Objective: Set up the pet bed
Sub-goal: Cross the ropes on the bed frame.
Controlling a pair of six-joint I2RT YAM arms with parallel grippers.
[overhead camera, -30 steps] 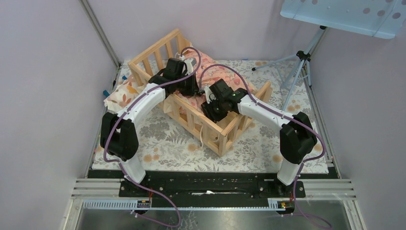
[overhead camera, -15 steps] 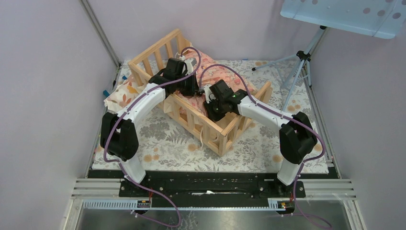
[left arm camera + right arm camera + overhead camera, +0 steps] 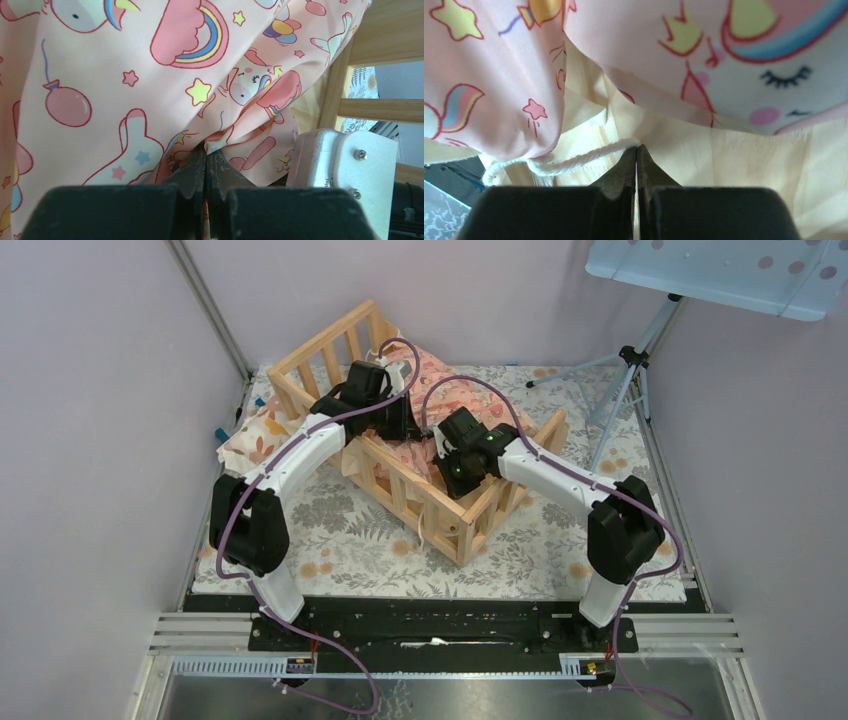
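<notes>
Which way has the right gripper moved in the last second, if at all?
Yes, slightly. In the top view the right gripper has shifted to the right along the bed's near rail, toward its right corner, now shut on the cord.

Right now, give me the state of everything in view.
pet bed: upright, cushion inside
cushion: rumpled, not laid flat
pillow: outside the bed, by its left side
left gripper: shut on the cushion
right gripper: shut on the white cord
</notes>
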